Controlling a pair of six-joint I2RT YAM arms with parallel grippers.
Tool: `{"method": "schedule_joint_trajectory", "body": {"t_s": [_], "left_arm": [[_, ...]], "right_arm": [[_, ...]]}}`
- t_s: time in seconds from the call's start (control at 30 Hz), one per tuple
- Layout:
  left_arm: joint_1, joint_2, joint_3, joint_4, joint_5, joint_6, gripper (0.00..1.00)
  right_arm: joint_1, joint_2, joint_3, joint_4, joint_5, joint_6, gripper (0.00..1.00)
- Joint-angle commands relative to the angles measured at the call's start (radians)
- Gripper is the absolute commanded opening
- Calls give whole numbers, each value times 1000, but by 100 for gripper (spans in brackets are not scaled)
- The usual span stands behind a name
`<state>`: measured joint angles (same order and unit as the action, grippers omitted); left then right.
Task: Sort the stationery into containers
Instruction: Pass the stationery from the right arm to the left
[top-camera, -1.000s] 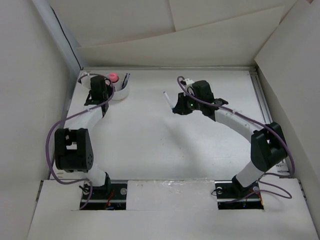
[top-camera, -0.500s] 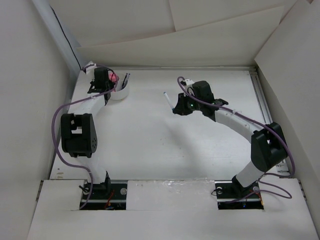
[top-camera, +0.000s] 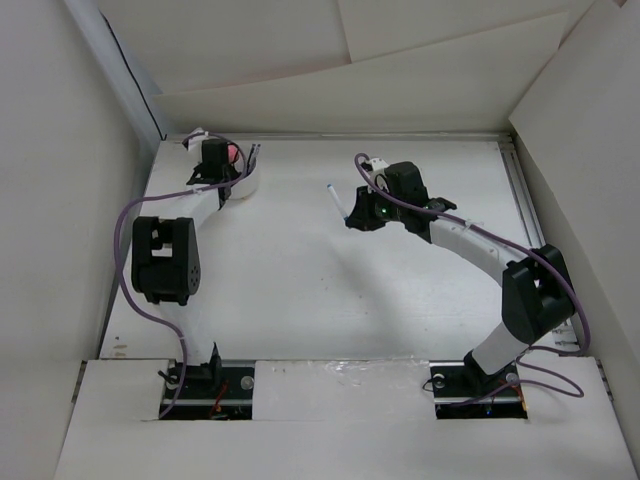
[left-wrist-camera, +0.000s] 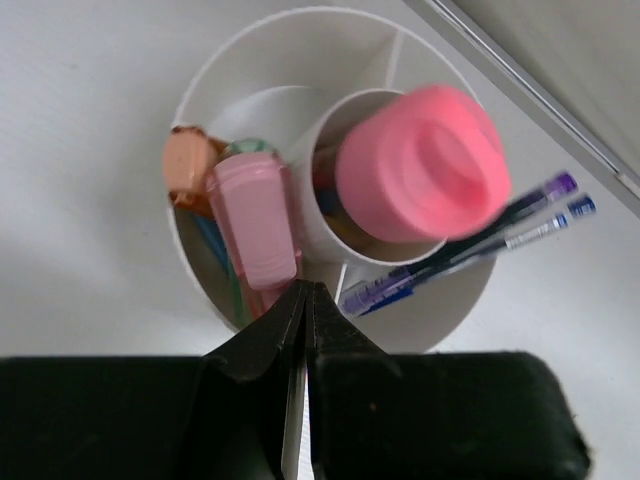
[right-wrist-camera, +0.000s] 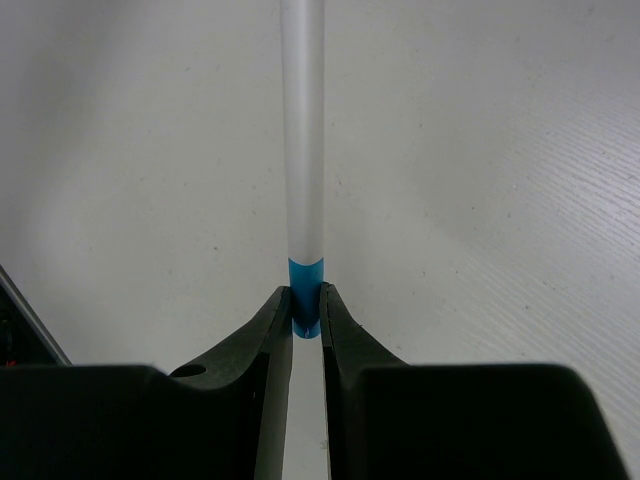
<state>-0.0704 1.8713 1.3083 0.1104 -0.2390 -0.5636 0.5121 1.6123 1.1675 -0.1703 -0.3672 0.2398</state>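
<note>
White table (top-camera: 300, 290): shut left jaws have moved over the cup (top-camera: 247, 184).

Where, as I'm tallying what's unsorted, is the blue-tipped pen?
Top view, right of centre: the blue-tipped pen is clamped in the right pincer, far from the white cup at back left.

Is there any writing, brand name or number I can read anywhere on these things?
None can be read in any view.
The pink cap, the white cup and the pen in the right gripper show no print.
The two pens leaning in the cup are too blurred to tell whether they carry any marking.
</note>
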Motion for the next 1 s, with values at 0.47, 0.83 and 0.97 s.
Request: {"method": "schedule_joint_trajectory", "body": {"t_s": [0.47,0.83,0.97], "left_arm": [[-32,-93,3,100,207,-76,0],[-22,-242,42,31,43,-38,0],[93,-232,42,-14,75,-87,0]], "right_arm": [[2,-34,-2,54,-15,-7,0],[2,-43,-2,54,-15,-7,0],[2,-54,-2,54,-15,-7,0]]}}
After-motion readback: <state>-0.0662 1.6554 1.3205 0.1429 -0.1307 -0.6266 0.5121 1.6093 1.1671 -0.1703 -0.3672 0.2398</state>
